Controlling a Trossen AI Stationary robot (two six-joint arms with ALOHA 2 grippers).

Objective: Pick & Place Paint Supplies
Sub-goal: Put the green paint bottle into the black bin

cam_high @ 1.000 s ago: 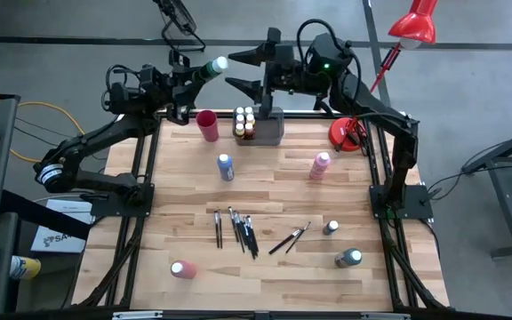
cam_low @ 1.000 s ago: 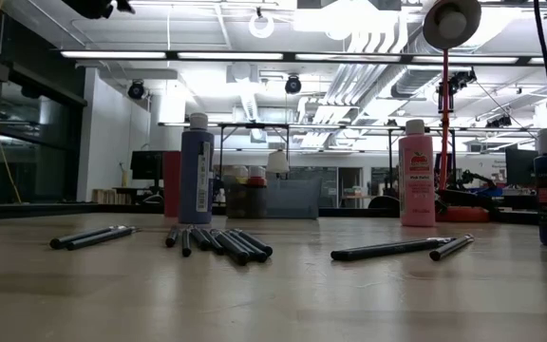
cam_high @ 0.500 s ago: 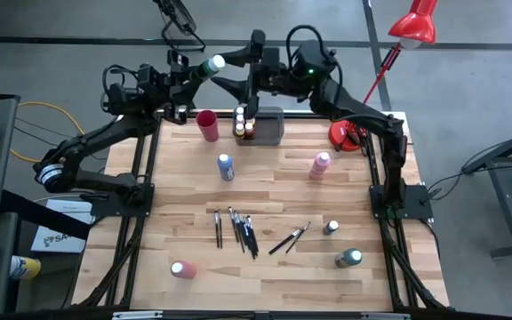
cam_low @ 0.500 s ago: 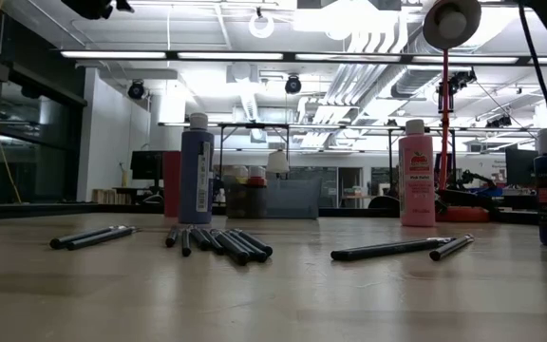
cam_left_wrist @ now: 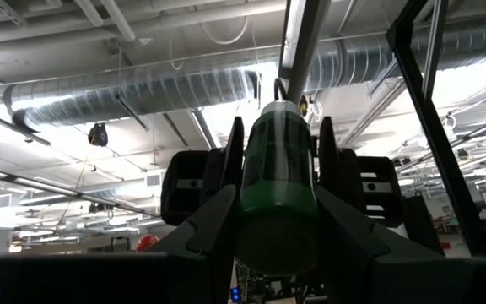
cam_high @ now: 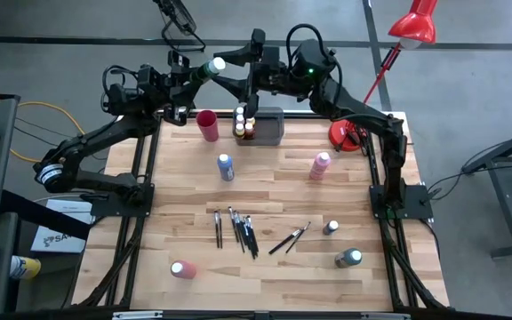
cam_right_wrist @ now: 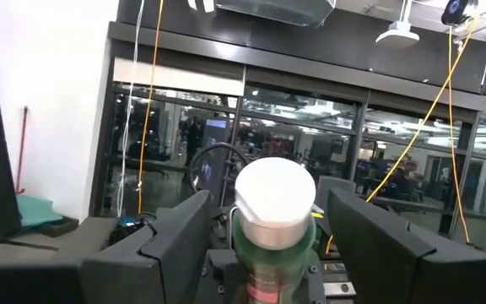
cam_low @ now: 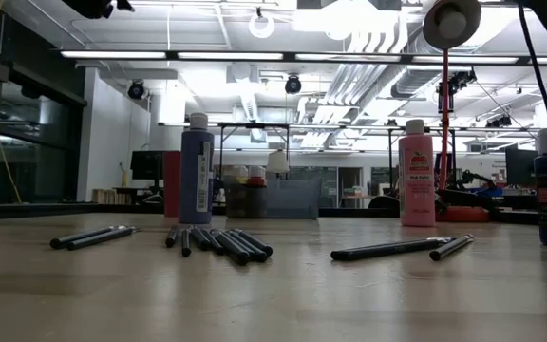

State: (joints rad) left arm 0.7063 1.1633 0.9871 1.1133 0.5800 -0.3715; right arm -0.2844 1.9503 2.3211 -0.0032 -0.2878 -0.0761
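High view: left gripper (cam_high: 204,69) up off the desk (cam_high: 274,267), past the red cup (cam_high: 207,124), jaws closed on a green bottle (cam_high: 210,68). Right gripper (cam_high: 238,71) facing it, jaws part open on both sides of the cap. Tray (cam_high: 269,127) half full. More bottles and brushes (cam_high: 238,229) left on the desk.

Low view: brushes, standing bottles, tray, red cup and lamp.

Left wrist view: green bottle held tight between jaws.

Right wrist view: white cap between open jaws, not touched.

Step, at a guess: a hand-over. Next: close right jaws, then open left.
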